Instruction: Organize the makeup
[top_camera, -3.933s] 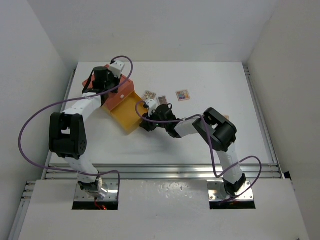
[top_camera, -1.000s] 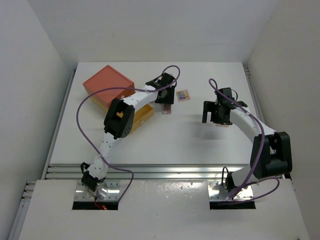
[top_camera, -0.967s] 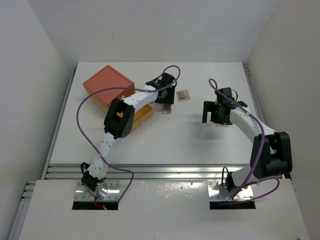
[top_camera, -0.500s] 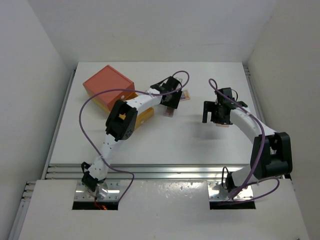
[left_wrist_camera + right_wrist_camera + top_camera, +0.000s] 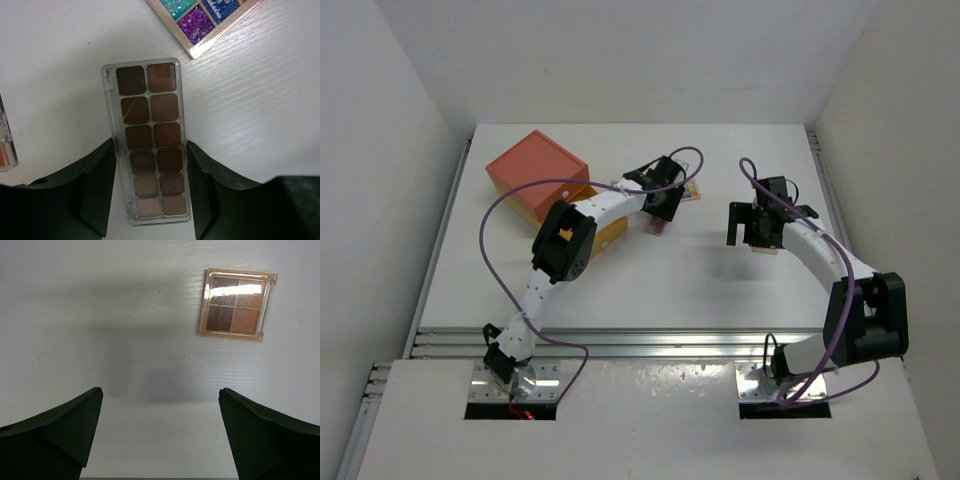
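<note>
Sliding my left tool (image 5: 150, 150) sideways, I now have its fingers (image 5: 95, 190) flanking the long brown palette (image 5: 150, 100) lying flat on the counter (image 5: 250, 125) beside the glitter palette (image 5: 210, 20), pinched or not I cannot tell, so pickup seems close.

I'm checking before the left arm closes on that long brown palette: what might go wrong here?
The left gripper straddles the long brown palette evenly, one finger as near as the other, so closing is unlikely to skew or slide it. The glitter palette lies close beyond its far end and might get nudged.
</note>
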Robot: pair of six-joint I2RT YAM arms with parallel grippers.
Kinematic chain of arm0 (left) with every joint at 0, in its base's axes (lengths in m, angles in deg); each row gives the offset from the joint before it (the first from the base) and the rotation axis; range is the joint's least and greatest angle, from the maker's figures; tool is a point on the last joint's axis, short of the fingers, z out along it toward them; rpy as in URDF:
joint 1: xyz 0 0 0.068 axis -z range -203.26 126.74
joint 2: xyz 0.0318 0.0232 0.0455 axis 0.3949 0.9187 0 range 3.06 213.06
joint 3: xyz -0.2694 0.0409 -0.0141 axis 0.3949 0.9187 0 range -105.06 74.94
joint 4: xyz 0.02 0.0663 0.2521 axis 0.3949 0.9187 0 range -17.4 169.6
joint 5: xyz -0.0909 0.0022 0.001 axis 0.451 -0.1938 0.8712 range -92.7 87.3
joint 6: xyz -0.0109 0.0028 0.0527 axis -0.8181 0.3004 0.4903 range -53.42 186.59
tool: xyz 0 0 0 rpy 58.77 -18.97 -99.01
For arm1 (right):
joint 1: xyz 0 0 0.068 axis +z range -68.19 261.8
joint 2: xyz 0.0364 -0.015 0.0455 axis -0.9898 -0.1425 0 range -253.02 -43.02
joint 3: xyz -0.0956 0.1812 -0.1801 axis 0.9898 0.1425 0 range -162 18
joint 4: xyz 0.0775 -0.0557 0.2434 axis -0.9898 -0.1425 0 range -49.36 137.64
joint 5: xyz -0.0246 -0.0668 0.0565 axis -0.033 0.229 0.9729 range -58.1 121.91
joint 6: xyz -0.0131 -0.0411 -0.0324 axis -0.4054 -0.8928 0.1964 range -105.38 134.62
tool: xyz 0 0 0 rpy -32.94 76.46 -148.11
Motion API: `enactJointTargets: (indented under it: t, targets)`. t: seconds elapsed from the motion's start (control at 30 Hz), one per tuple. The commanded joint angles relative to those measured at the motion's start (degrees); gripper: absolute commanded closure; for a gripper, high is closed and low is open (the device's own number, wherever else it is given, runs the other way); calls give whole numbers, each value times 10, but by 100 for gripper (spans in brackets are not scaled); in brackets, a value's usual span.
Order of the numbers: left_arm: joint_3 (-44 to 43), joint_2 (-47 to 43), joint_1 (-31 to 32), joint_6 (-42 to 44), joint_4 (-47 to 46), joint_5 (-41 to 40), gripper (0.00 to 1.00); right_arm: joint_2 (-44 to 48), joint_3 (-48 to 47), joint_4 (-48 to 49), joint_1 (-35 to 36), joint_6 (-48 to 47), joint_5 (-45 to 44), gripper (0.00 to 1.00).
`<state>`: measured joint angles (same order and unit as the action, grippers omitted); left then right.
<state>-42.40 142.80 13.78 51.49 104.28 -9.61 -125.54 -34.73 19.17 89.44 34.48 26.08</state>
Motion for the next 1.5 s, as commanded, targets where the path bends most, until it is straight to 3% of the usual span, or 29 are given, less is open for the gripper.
enactJointTargets:
  t: [0.0,0.07,0.1,0.2,0.37,0.63,0.73,0.93,1.13,1.47]
  targets:
    - [38,26,1,-3,76,34,62,17,3,17,0,-5,-9,0]
    - [38,26,1,-3,76,39,74,20,3,17,1,-5,-10,0]
    - [38,26,1,3,76,45,85,21,4,16,1,-7,-11,0]
    - [20,26,1,15,76,66,100,20,1,14,2,-7,-13,0]
    - [-24,-30,1,59,52,110,100,22,-4,21,1,-20,-15,0]
    - [-4,-186,-15,190,-10,139,100,27,-11,32,2,-33,-16,0]
    - [65,-262,-49,228,-10,144,100,33,-4,48,2,-33,-16,0]
    - [303,-406,-132,317,-59,171,100,27,4,73,2,-26,-12,0]
    - [465,-458,-183,357,-148,179,100,11,-11,74,5,-22,1,0]
    - [527,-436,-206,390,-216,190,100,9,-16,61,9,-32,-3,0]
